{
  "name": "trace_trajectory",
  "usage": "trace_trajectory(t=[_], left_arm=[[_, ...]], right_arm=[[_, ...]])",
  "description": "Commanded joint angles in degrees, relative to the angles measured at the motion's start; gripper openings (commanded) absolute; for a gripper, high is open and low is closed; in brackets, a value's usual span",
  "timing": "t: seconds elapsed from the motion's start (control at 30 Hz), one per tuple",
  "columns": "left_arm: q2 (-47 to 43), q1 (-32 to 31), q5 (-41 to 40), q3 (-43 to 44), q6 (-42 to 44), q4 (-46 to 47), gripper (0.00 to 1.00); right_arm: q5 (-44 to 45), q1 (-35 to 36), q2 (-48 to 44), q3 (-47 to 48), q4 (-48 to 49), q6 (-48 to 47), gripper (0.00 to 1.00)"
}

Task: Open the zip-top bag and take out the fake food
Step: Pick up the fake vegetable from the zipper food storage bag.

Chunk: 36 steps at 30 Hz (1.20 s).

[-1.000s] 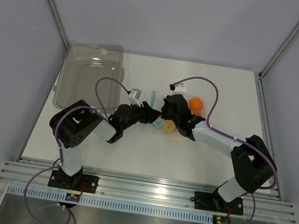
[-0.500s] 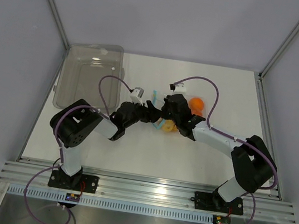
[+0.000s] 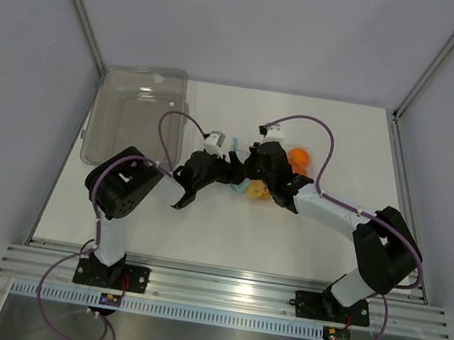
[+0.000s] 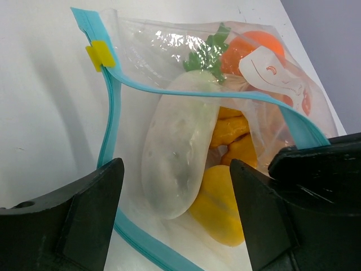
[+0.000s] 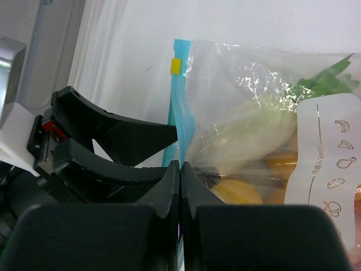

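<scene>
Centre of the overhead view: the zip-top bag (image 3: 255,190) lies on the table (image 3: 200,234) between both grippers. Your right gripper (image 5: 179,169) is clamped on the bag's blue zip strip (image 5: 179,101). Your left gripper (image 4: 175,186) stands wide, holding nothing, its jaws straddling the gaping mouth. Among the fake food (image 4: 225,203), the white radish (image 4: 180,124) lies directly ahead of the left gripper, long axis running up-frame from the fingers, so the left arm looks better placed.

A smoky-grey translucent tray (image 3: 137,114) sits at the white table's (image 3: 226,230) far left corner. An aluminium rail (image 3: 225,294) runs along the near edge
</scene>
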Motion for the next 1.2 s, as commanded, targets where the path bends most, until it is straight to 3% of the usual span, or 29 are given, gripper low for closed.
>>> trace_trajectory(t=[0.0,0.37,0.63,0.9,1.17], left_arm=[[1.5,-0.4,-0.6,3.0,0.9,2.9,0.80],[2.8,-3.1,-6.0,7.5,4.6,-7.5,0.79],[4.1,-3.1,-4.8,8.2,1.9,-7.6,0.58],[0.7,-3.1,-4.0,6.3,1.6,-4.8,0.46],[-3.7,-3.2,-2.3,3.2,-0.8,-6.4,0.43]], right_arm=[[-1.7,-0.1,-2.4,0.0,2.3,0.7,0.00],[-1.7,-0.1,-2.5,-0.1,2.2,0.8,0.00],[-1.4,-0.1,-3.1,-0.3,2.2,0.9,0.00],[-0.5,-0.2,-2.5,0.1,1.7,0.5,0.00],[0.8,-1.0,-1.5,0.9,0.8,0.2,0.00]])
